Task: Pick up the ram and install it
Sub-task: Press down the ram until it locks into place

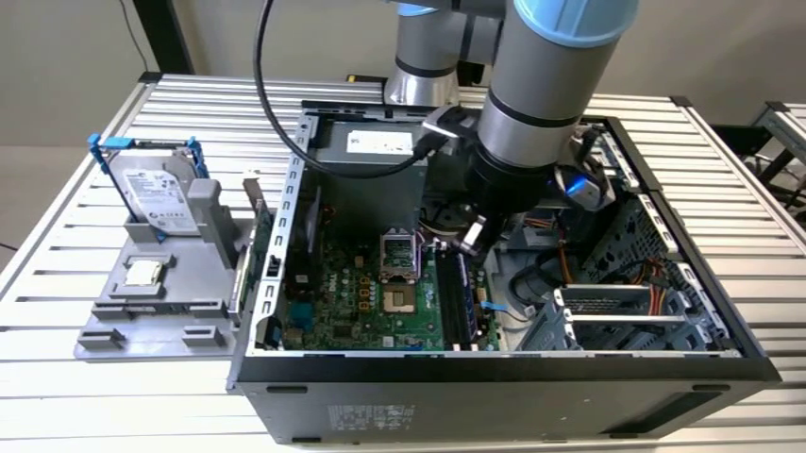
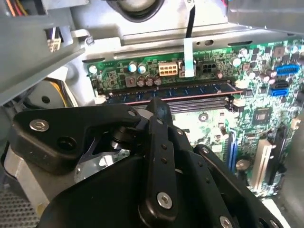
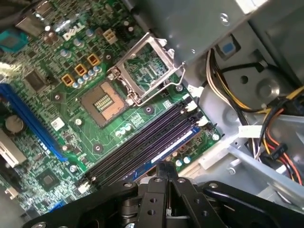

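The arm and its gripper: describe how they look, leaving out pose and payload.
The arm is a thick silver-grey tube with light blue caps at the joints and black bands. A black cable loops down beside it. The gripper is matte black, built of flat linkage plates joined by silver screws, narrowing to slim fingers.

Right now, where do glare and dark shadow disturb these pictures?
In the exterior view, a blue light glows on the arm above the open case. In the second wrist view, the white strip is washed out and the hand is a dark mass. In the first wrist view, the motherboard is evenly lit.
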`<state>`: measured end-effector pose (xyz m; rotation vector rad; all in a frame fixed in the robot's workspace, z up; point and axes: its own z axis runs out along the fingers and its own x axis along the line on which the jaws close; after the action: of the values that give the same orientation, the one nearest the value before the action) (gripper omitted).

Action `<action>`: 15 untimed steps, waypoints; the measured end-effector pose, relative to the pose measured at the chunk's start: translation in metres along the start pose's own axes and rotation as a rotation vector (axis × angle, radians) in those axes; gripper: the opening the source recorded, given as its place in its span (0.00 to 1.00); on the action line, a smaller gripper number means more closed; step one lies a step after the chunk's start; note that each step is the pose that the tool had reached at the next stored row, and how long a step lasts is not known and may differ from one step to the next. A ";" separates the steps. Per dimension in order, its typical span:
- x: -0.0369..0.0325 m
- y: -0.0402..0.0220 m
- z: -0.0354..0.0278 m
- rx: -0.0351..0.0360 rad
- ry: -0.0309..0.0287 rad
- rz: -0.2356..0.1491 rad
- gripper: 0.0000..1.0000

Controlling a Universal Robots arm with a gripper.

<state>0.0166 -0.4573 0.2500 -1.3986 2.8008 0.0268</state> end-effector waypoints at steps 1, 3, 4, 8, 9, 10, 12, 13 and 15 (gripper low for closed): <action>0.0000 0.0000 0.0001 -0.0003 0.0002 -0.018 0.00; 0.0002 0.0003 0.0001 -0.0005 0.0010 -0.049 0.00; 0.0003 0.0005 0.0002 -0.0003 0.0016 -0.063 0.00; 0.0005 0.0006 0.0002 0.0000 0.0043 -0.127 0.00; 0.0005 0.0007 0.0002 -0.0001 0.0047 -0.143 0.00; 0.0005 0.0007 0.0003 -0.0003 0.0049 -0.161 0.00; 0.0006 0.0007 0.0006 -0.0009 0.0052 -0.197 0.00; 0.0006 0.0008 0.0007 -0.0012 0.0055 -0.215 0.00; 0.0006 0.0008 0.0010 -0.0017 0.0058 -0.251 0.00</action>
<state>0.0156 -0.4573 0.2490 -1.7409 2.6067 0.0228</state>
